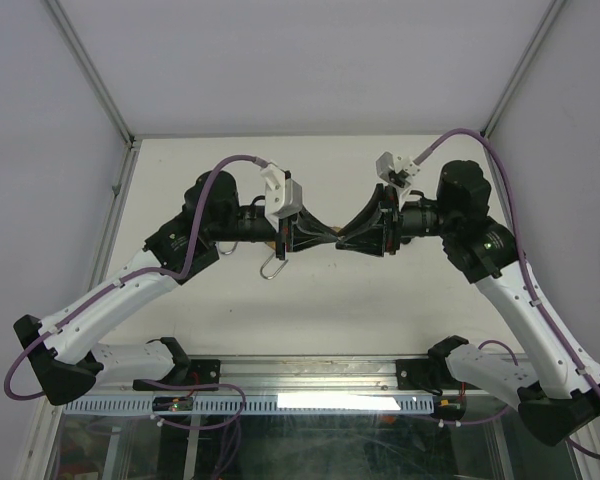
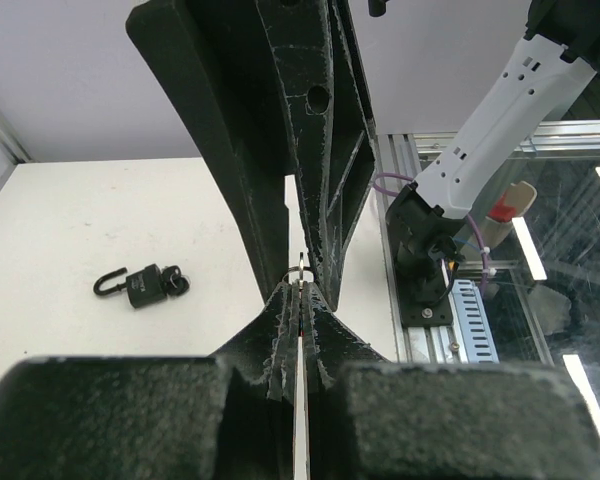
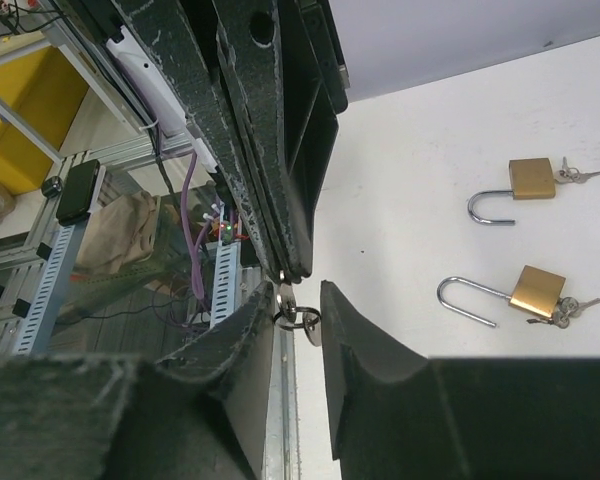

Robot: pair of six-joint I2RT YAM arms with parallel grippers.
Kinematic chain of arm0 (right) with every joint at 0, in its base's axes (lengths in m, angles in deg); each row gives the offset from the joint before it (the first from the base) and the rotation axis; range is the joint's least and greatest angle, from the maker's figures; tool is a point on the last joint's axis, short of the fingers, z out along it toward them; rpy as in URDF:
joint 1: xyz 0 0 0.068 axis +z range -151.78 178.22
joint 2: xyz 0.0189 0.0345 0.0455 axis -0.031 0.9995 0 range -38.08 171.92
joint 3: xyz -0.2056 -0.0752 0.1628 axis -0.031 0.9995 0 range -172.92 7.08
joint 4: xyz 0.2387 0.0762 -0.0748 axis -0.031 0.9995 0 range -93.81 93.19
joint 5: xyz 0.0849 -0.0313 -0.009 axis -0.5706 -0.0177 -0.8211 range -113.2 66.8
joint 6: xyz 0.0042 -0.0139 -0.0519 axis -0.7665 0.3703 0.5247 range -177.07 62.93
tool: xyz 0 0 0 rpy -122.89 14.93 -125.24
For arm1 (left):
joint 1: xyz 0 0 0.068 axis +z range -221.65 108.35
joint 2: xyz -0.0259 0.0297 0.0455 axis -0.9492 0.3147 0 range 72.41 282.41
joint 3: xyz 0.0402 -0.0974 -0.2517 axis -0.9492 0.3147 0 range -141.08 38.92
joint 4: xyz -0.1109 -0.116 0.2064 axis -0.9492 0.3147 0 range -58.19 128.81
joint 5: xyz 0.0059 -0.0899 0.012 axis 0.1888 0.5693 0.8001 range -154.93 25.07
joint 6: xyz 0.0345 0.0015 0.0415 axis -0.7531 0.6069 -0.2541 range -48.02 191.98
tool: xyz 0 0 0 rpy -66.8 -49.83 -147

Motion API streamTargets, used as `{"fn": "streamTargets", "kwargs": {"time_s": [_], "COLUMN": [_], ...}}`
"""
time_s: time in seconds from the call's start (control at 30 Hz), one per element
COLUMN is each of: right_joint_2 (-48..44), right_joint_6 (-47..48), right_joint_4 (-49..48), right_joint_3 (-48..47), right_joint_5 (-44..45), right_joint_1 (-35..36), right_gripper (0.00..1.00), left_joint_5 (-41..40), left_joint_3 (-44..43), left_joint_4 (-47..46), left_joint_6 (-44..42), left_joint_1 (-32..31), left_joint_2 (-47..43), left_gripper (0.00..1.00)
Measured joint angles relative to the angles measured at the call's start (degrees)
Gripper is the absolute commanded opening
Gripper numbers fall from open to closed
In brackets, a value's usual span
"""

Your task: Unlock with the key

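My left gripper [image 1: 328,236] and right gripper [image 1: 348,238] meet tip to tip above the table's middle. In the left wrist view the left gripper [image 2: 302,288] is shut on a thin key [image 2: 301,400], and its ring [image 2: 300,263] pokes out at the tips. In the right wrist view the right gripper [image 3: 298,300] has closed in on the key ring [image 3: 302,320], which bridges the narrow gap between its jaws. A second key [image 3: 314,332] lies against one finger. The lock for this key cannot be told from the padlocks on the table.
Two brass padlocks [image 3: 531,178] [image 3: 538,290] lie on the table with shackles open and keys in them. A black padlock [image 2: 145,287] with keys lies farther off. One shackle [image 1: 273,268] shows under the left gripper. The aluminium rail [image 1: 310,403] runs along the near edge.
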Motion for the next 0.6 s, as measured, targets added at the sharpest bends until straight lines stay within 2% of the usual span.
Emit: {"fn": "streamTargets", "kwargs": {"time_s": [0.13,0.6], "right_joint_2": [0.0,-1.9], "right_joint_6": [1.1,2.9], "right_joint_4": [1.4,1.4], "right_joint_3": [-0.2,-0.2], "right_joint_5": [0.0,0.1], "right_joint_1": [0.0,0.0], "right_gripper": [0.00,0.00], "left_joint_5": [0.0,0.0], "left_joint_3": [0.0,0.0], "left_joint_4": [0.1,-0.2], "left_joint_6": [-0.1,0.2], "left_joint_1": [0.0,0.0], "left_joint_2": [0.0,0.0], "left_gripper": [0.00,0.00]}}
